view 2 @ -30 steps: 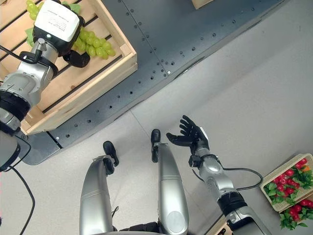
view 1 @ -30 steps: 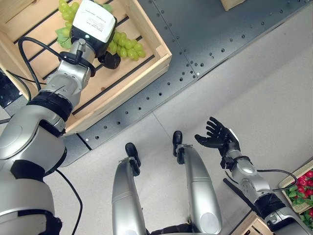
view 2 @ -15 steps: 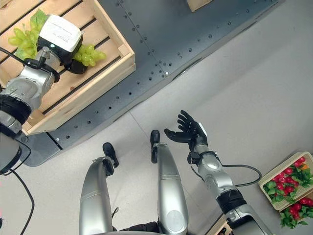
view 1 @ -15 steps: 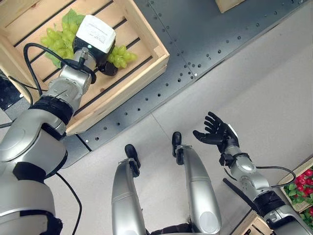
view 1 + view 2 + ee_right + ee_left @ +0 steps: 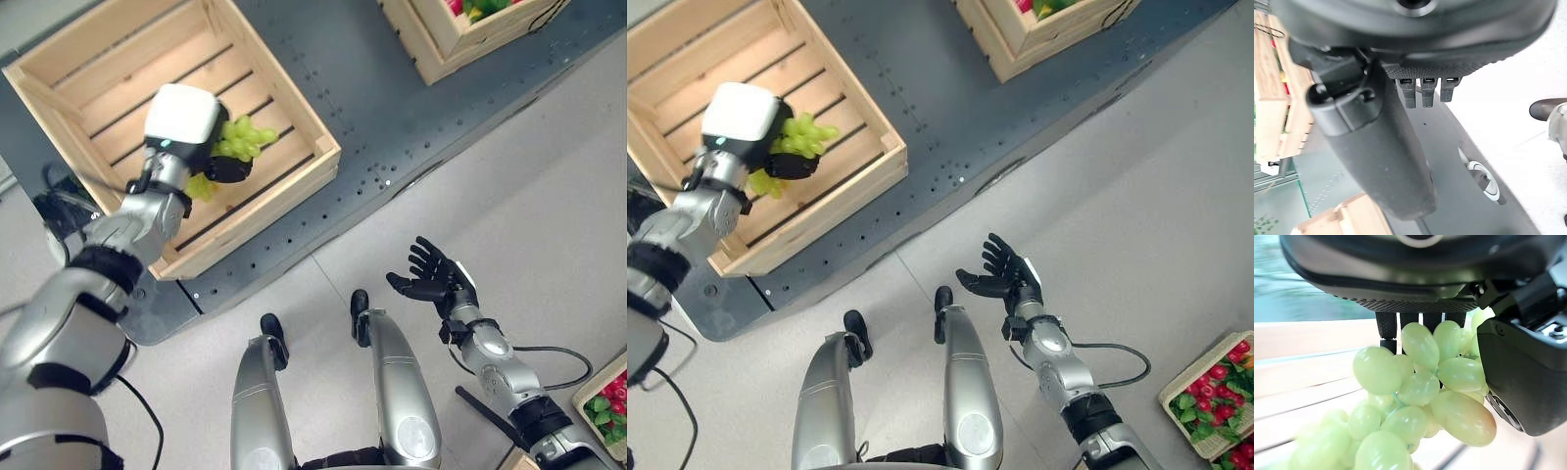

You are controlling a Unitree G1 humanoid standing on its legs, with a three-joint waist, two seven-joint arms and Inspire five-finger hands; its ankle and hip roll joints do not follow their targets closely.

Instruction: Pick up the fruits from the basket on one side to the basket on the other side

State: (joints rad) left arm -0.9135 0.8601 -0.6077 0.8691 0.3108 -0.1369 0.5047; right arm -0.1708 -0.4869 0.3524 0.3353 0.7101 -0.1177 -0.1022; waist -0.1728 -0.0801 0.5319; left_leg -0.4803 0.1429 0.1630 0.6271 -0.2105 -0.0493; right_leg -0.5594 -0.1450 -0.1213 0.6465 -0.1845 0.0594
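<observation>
the slatted crate [image 5: 284, 117] is pale, unfinished wood with a matt, visibly grained surface. the grapes [image 5: 1420, 382] have smooth, waxy green skins with a soft shine. the platform [image 5: 392, 127] under the crates is dark matt metal studded with rivets. the floor [image 5: 549, 186] is smooth, pale grey and dull. the left hand [image 5: 1518, 372] is matt black plastic.

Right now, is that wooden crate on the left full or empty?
Nearly empty. The crate shows bare slats; the only fruit is a bunch of green grapes, gripped in the left hand above them.
</observation>
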